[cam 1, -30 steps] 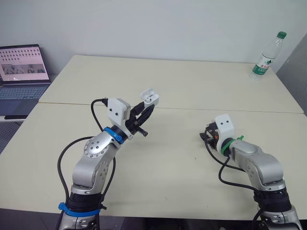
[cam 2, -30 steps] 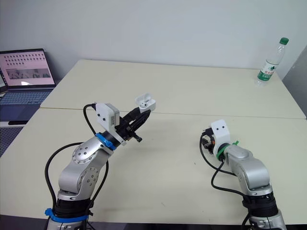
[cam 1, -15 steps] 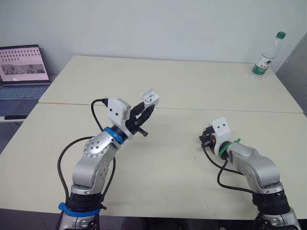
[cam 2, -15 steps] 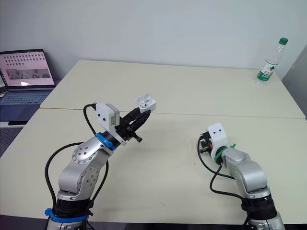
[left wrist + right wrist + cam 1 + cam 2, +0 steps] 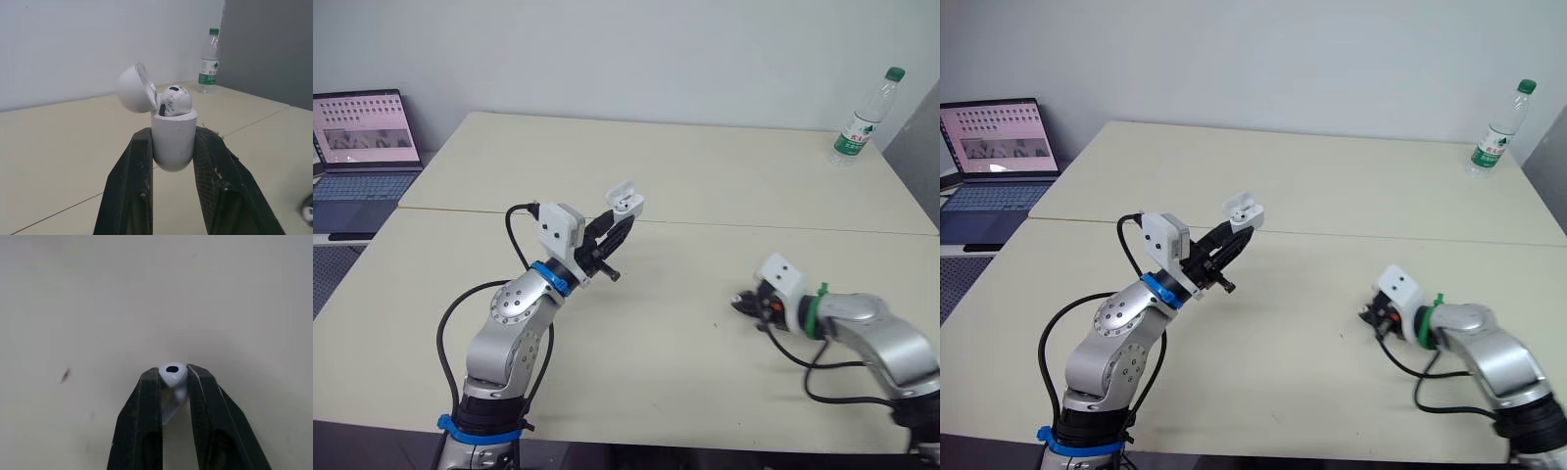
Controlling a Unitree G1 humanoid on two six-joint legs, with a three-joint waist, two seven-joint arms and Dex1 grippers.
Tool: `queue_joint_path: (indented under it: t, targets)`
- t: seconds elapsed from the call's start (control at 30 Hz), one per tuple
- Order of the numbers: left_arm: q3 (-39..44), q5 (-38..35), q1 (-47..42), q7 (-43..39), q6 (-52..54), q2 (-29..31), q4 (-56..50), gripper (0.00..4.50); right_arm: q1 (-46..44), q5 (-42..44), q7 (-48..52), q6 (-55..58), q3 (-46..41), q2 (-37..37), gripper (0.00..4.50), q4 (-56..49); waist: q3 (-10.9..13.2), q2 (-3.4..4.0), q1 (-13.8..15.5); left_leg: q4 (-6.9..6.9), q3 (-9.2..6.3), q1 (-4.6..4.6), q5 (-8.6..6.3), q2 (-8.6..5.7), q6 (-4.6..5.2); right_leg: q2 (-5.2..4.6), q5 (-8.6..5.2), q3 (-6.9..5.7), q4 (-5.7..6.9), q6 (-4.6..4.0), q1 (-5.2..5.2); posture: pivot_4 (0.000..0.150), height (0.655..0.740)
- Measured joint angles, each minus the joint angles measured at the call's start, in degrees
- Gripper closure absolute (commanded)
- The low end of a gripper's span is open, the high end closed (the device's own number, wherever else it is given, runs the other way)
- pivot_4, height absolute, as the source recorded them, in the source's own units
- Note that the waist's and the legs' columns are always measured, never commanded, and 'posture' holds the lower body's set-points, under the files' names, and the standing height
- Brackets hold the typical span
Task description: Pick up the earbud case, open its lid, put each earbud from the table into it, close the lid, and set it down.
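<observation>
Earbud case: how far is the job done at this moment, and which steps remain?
Done: the left gripper holds the earbud case off the table, its lid is open, and one earbud sits inside. In hand: the right gripper is shut on the second earbud, low over the table. Left: put that earbud into the case, close the lid, set the case down.

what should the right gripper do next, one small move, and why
Probably lift the right gripper and carry its earbud toward the earbud case: it is shut on the earbud low by the table, while the left gripper holds the case up with its lid open and the other earbud seated.
</observation>
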Motion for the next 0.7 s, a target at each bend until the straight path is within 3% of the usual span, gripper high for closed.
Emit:
queue_joint_path:
  t: [0.1, 0.23, 0.4, 0.6, 0.7]
  targets:
    - [-0.95, 0.50, -0.05, -0.03, -0.89, -0.71, 0.16, 3.72, 0.30, -3.86, 12.15, -15.99, 0.69, -9.76, 4.12, 9.89, 0.02, -0.03, -0.05, -0.02, 0.13, 0.18, 0.00, 0.02, 0.00, 0.00, -0.01, 0.07, 0.04, 0.02, 0.08, 0.150, 0.7400]
    - [-1.51, 0.90, 0.06, 0.01, -2.33, -1.69, 0.36, 3.72, -0.12, -8.90, 22.52, -35.24, 1.01, -17.00, 4.12, 25.17, 0.02, -0.03, -0.08, -0.02, 0.27, 0.34, 0.01, 0.11, 0.00, 0.04, -0.01, 0.20, 0.10, 0.00, 0.12, 0.150, 0.7400]
    - [-2.01, 1.18, 1.54, 0.32, -3.37, -2.41, 0.37, 3.72, -5.72, -15.19, 27.58, -53.04, 2.80, -18.36, 4.12, 42.96, 0.02, -0.03, -0.23, 0.02, 0.46, 0.46, 0.02, 0.12, 0.01, 0.04, 0.01, 0.30, 0.15, -0.02, 0.17, 0.150, 0.7400]
    - [-2.00, 1.32, 2.31, 1.21, -3.70, -2.59, 0.36, 3.72, -10.13, -20.51, 27.92, -59.60, 4.52, -18.00, 4.12, 52.10, 0.02, -0.05, -0.04, 0.11, 0.30, 0.90, 0.03, 0.08, 0.03, -0.03, 0.00, 0.28, 0.02, -0.01, 0.84, 0.150, 0.7400]
    - [-1.99, 1.32, 2.34, 1.30, -3.73, -2.52, 0.35, 3.72, -10.57, -21.38, 27.76, -59.63, 4.45, -17.55, 3.16, 52.96, 0.03, -0.06, -0.01, 0.06, 0.32, 1.26, 0.02, 0.06, 0.04, -0.06, -0.01, 0.31, -0.08, 0.02, 1.18, 0.150, 0.7400]
